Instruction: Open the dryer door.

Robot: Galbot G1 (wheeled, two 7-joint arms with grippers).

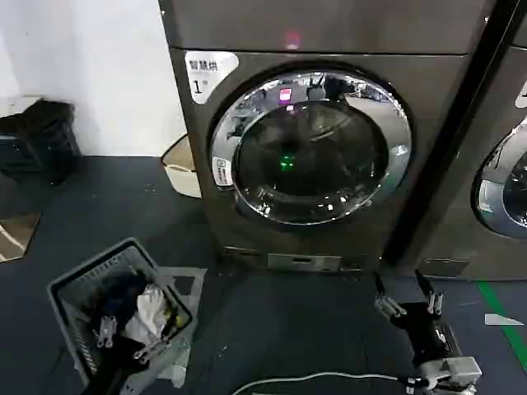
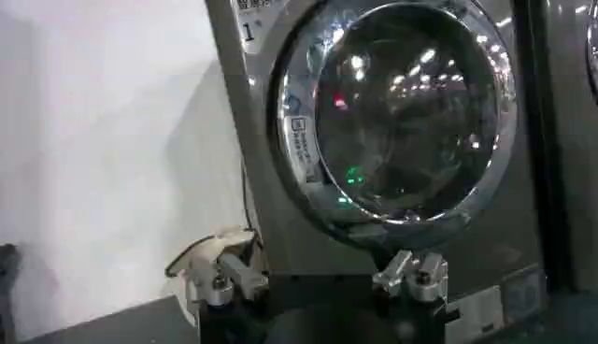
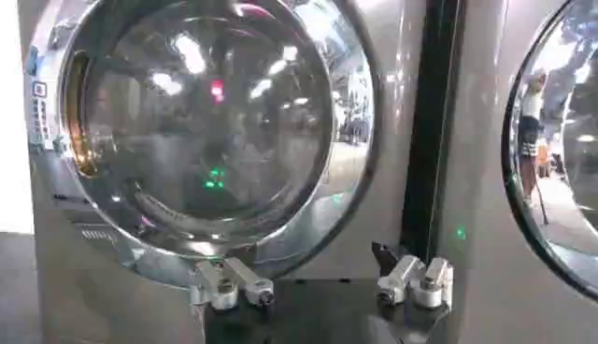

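1. Dryer door (image 1: 311, 148) sits shut in the front of the dark machine that carries the white "1" label (image 1: 200, 76), its chrome ring lying flush against the cabinet with no gap showing along either edge
2. Right gripper (image 1: 405, 299) hangs low in front of the machine, below the door and off toward its right edge; the jaws stand spread wide with nothing between them, as the right wrist view confirms, where both fingertips frame the lower rim of the door (image 3: 210, 140)
3. Left gripper (image 2: 318, 280) also has its jaws spread and empty; from its wrist camera the door (image 2: 402, 112) lies ahead and above, well apart from the fingertips
4. Relation that matters: the door lies up and forward from both sets of jaws, and neither touches it yet. In the head view the right gripper looks the nearer one to the door's right rim
5. A small sticker (image 1: 221, 171) sits on the ring's left side; which side carries the hinge and which the latch I cannot tell for certain, nor can I make out a handle recess
6. Judgement: the opening has not begun. The next move likely needs the right gripper to rise to the ring's edge and hook or pinch it before pulling outward
7. The neighbouring machine's door (image 1: 506, 185) stands to the right and is not the target
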